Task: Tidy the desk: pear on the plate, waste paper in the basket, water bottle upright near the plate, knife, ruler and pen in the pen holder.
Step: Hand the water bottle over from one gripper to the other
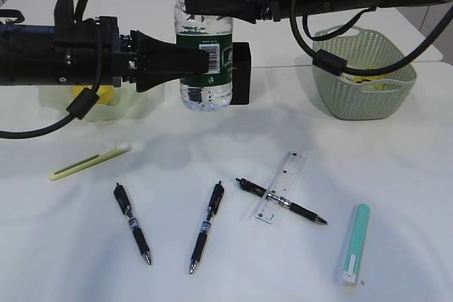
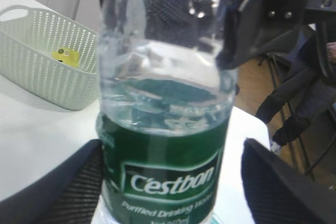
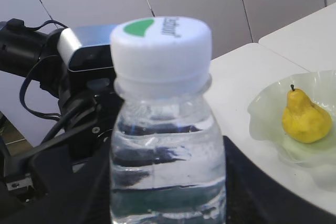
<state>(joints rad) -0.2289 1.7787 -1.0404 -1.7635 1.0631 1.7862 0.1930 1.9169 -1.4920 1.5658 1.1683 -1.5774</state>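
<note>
The water bottle (image 1: 205, 68) is held upright in the air above the desk's middle. My right gripper (image 1: 195, 1) is shut on its clear upper body, just below the white cap (image 3: 160, 43). My left gripper (image 1: 202, 61) is open around the green label (image 2: 168, 171), with a gap at its right finger (image 2: 273, 187). The pear (image 3: 304, 121) lies in the plate (image 3: 262, 114). Waste paper (image 2: 65, 56) sits in the basket (image 1: 368, 97). The pen holder (image 1: 242, 68) stands behind the bottle. The ruler (image 1: 283, 182), three pens (image 1: 207, 226) and a teal knife (image 1: 354, 244) lie in front.
One pen (image 1: 283, 201) lies across the ruler and another (image 1: 132, 223) lies at the front left. A slim yellow-green stick with a white tip (image 1: 88, 162) lies at the left. Both arms cross the back of the desk above the plate and basket.
</note>
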